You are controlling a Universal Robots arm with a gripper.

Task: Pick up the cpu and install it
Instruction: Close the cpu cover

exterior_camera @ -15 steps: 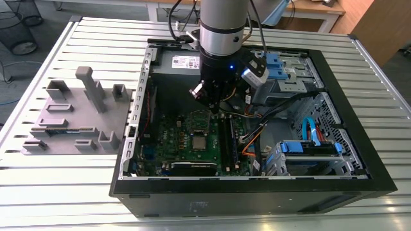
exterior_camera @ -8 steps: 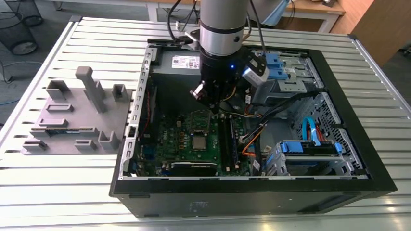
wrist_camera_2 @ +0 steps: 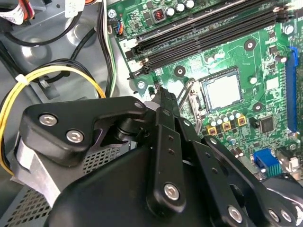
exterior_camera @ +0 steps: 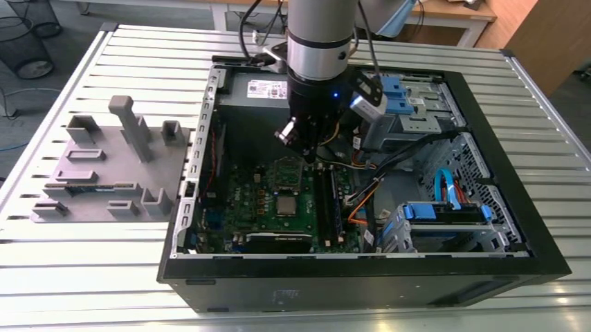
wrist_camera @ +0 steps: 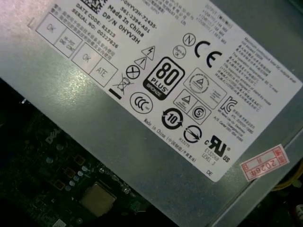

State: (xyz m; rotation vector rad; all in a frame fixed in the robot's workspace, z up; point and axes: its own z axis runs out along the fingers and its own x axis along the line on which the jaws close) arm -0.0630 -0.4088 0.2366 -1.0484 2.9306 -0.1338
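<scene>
Cpu [exterior_camera: 288, 205] lies seated mid-motherboard [exterior_camera: 245, 200]; gripper [exterior_camera: 312, 160] hovers just beside, shut and empty; placement looks done.

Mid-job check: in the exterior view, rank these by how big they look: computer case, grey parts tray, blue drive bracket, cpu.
Largest to smallest:
1. computer case
2. grey parts tray
3. blue drive bracket
4. cpu
The gaps are wide, so nearness to the camera leaves no pair in doubt.

cpu [exterior_camera: 288, 205]: small flat square, silver-grey top facing up, lying level on green motherboard [exterior_camera: 242, 197], edges square to board. Exterior view: about 8 o'clock from the middle of the case [exterior_camera: 369, 283]. Pale square in both wrist views.
</scene>
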